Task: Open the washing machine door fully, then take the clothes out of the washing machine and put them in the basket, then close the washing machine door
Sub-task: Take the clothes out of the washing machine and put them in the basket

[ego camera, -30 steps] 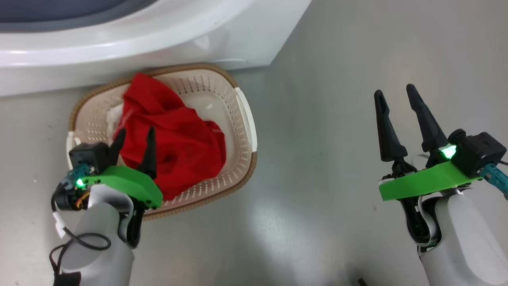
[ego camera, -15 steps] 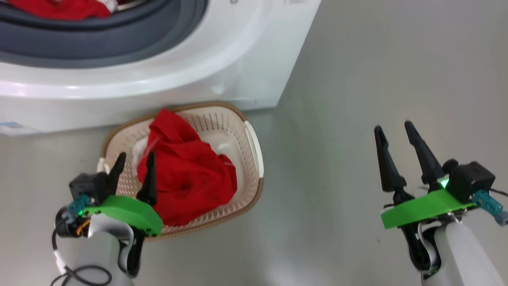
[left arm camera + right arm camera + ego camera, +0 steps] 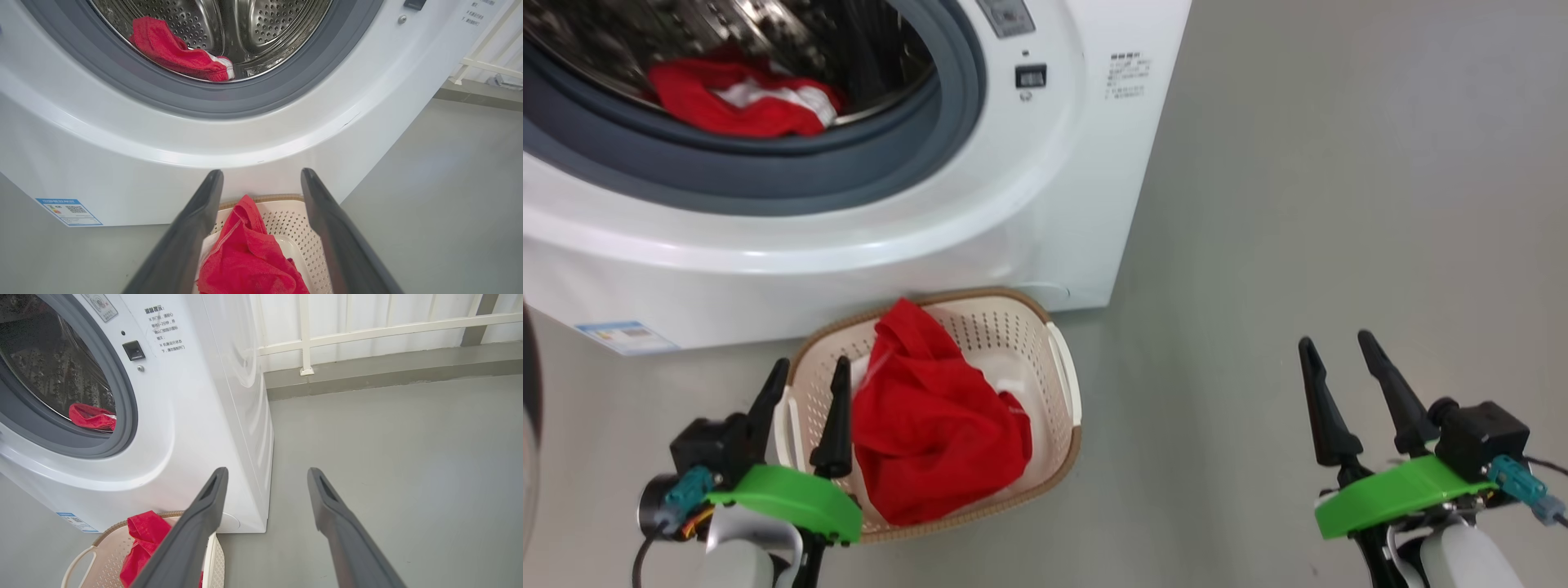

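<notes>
At the far 9 o'clock edge of the head view a dark curved edge (image 3: 528,367) shows, too thin a sliver to say what it is. The left gripper (image 3: 813,362) rises at 7 o'clock, its two dark fingers spread wide with nothing between them. The fingertips stand over the 9 o'clock rim of the basket (image 3: 980,296); whether they touch it I cannot tell. The washing machine (image 3: 1029,204) takes up the 10 to 12 o'clock part of the view, its round mouth uncovered, with the grey rubber ring (image 3: 849,175) and the steel drum (image 3: 792,33) in plain sight. A red garment with white parts (image 3: 735,102) lies at the drum's 6 o'clock, against the ring. The basket stands on the grey floor (image 3: 1258,204) at the machine's 6 o'clock, its far rim just beside the white front. A second red garment (image 3: 931,425) lies heaped across its middle, leaving the perforated wall bare toward 2 o'clock. In the left wrist view this garment shows between the fingers at 6 o'clock. The right gripper (image 3: 1334,338) stands at 4 o'clock in the head view, well apart from the basket, over bare floor, its fingers equally wide apart and empty
</notes>
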Robot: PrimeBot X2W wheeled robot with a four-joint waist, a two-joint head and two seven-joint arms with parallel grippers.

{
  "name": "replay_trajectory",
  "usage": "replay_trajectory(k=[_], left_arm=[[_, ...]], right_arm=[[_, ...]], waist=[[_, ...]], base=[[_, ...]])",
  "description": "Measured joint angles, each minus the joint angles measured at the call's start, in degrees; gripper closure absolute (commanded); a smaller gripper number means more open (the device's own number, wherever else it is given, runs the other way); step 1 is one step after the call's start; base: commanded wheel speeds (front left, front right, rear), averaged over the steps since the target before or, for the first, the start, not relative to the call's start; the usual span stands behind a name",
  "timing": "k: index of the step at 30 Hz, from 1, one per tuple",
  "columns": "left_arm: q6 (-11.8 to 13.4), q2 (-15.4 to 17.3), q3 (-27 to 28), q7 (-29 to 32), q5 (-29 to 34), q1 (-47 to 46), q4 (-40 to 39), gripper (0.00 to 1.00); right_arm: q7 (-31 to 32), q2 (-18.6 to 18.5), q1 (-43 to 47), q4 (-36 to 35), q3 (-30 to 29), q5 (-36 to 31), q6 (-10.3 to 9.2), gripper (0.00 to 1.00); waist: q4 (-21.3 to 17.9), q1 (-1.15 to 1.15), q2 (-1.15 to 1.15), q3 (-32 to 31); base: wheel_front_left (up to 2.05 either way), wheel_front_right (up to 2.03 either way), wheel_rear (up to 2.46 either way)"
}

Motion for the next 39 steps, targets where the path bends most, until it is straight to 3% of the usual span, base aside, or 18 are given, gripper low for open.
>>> replay_trajectory(k=[10,23,39], left_arm=[[-0.01,-0.01,0.94,0.0,1.7,6.02,-6.93,0.0],[-0.01,0.01,2.59,0.0,2.24,13.29,-15.57,0.0],[-0.01,0.02,2.74,0.0,1.86,14.38,-17.66,0.0]], right_arm=[[0.0,0.13,3.35,0.0,-1.26,-0.01,0.0,0.0],[0.0,0.21,5.57,-0.52,-2.6,-0.18,0.0,0.0],[0.0,0.23,5.57,-0.63,-3.36,-0.18,0.0,0.0]], waist=[[1.24,0.0,0.0,-4.42],[2.27,0.0,0.0,-5.67],[2.38,0.0,0.0,-5.16]], base=[[0.0,0.0,0.0],[0.0,0.0,0.0],[0.0,0.0,0.0]])
